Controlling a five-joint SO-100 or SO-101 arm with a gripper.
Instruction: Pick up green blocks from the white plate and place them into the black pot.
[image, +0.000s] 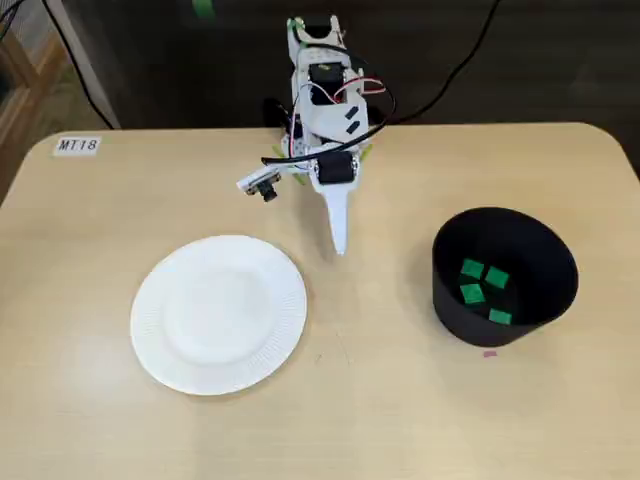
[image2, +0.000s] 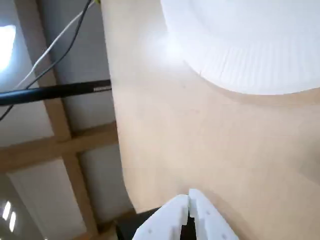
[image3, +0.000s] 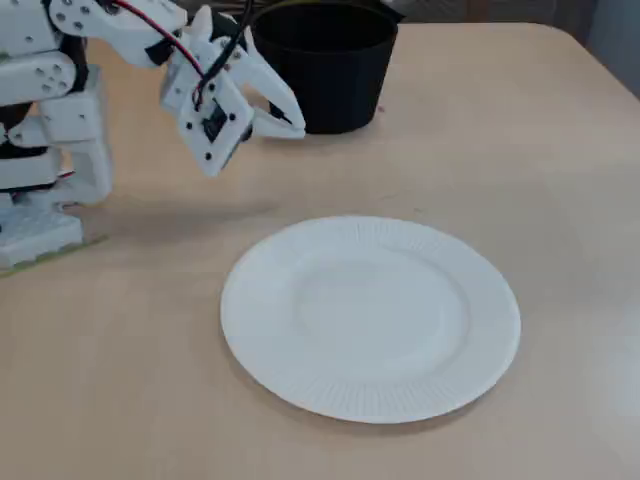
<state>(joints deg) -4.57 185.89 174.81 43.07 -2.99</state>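
Seemingly finished: in a fixed view my claw (image: 339, 246) hangs shut and empty mid-frame, the white plate (image: 218, 315) lower left lies bare, and four green blocks (image: 472, 269) sit inside the black pot (image: 455, 320) at right.

From above in a fixed view, the paper plate (image: 218, 312) lies on the worktop (image: 400, 420) to the left. The pot (image: 455, 312) stands well apart to the right, with four blocks (image: 471, 293) inside it. The arm (image: 325, 110) sits at the far edge, and its tool (image: 338, 243) hangs between plate and pot, nearer the plate. A label (image: 77, 145) lies at the far left corner.
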